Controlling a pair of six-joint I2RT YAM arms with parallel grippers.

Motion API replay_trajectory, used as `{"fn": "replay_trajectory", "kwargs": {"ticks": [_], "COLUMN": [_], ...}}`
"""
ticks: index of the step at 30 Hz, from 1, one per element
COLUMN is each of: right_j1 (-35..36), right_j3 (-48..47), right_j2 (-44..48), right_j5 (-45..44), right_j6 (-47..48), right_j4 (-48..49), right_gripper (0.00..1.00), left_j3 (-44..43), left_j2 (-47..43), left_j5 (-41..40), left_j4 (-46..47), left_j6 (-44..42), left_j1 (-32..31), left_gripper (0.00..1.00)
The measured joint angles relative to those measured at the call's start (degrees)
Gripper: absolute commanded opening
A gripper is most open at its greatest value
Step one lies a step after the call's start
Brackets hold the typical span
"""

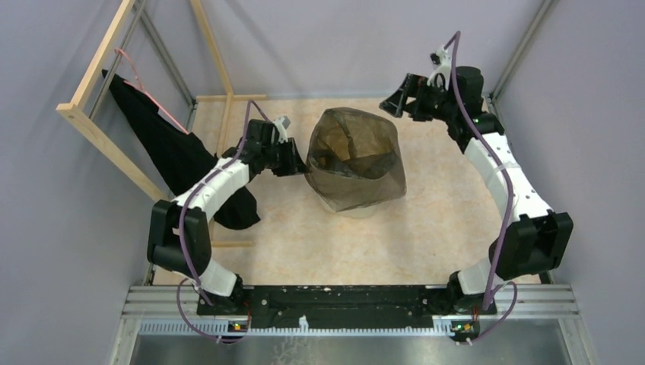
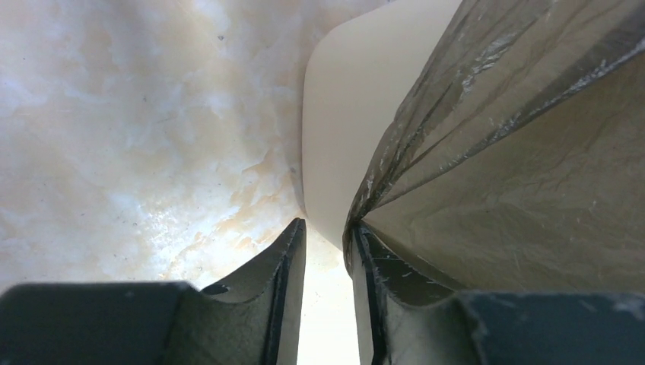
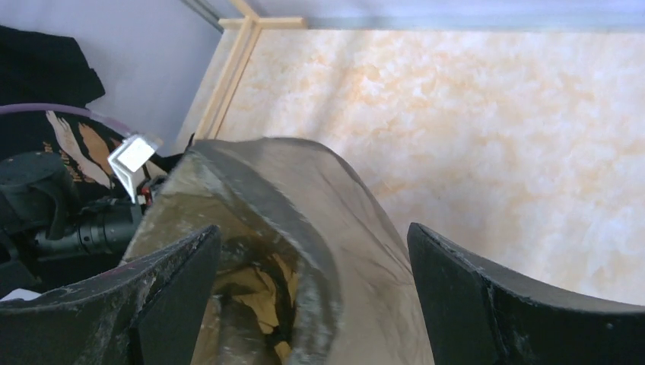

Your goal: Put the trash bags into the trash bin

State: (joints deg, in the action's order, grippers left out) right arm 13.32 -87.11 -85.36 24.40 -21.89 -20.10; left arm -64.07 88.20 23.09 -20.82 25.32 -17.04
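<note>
Standing upright over the bin (image 2: 342, 114), the bag (image 1: 357, 156) opens upward (long axis vertical); left pincer (image 2: 327, 230) slightly parted, touching its side, right pincer (image 1: 391, 105) released wide.

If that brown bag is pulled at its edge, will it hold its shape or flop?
Probably floppy: the trash bag is thin, creased film draped over the trash bin. It is likely light and slippery, given its gloss, so a tug may bunch it.
</note>
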Motion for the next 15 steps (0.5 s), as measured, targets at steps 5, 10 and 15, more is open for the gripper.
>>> {"fn": "replay_trajectory", "kwargs": {"ticks": [5, 10, 15], "right_j1": [-2.99, -2.82, -2.8], "right_j3": [10.1, 22.29, 35.34], "right_j2": [-1.29, -0.81, 5.31], "right_j5": [7.67, 14.38, 15.34], "right_j6": [-6.32, -17.44, -30.21], "right_j4": [7.39, 21.73, 34.73], "right_gripper": [0.91, 0.91, 0.91], "left_j3": [-0.04, -0.68, -4.0], "left_j2": [0.46, 0.48, 2.38], "left_j5": [0.0, 0.0, -0.24], "left_j4": [-0.46, -0.74, -1.07], "left_j6": [-0.15, -0.44, -1.55], "left_j1": [-0.13, -0.26, -0.26], "left_gripper": [0.47, 0.49, 0.52]}}
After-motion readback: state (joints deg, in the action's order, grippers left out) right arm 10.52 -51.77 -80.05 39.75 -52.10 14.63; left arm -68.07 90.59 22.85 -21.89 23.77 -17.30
